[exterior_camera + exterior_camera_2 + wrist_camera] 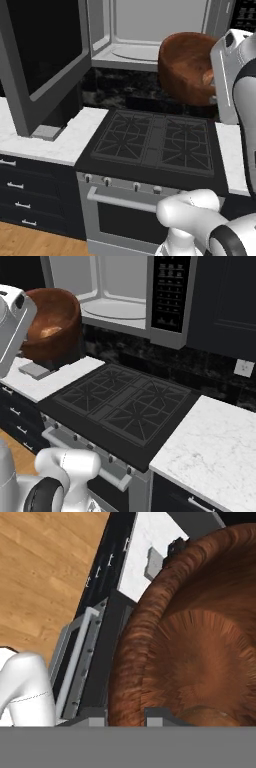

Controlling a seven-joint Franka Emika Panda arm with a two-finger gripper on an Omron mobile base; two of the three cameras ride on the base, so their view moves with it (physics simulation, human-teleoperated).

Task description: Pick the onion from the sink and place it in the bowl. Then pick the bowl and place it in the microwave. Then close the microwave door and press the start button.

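White marble-look counter (60, 142) left of the black gas stovetop with dark cast grates (155, 142), carrying a small flat light grey square block (46, 132) about midway between its front and back edges, under the open door. Same block (34, 370) seen from the right base camera on that counter stretch (45, 385). Another white marble counter section (210, 441) right of the stove. Round glass turntable (116, 308) lying flat on the light grey microwave cavity floor (107, 57). Light wooden plank floor (45, 572) below the dark drawers.
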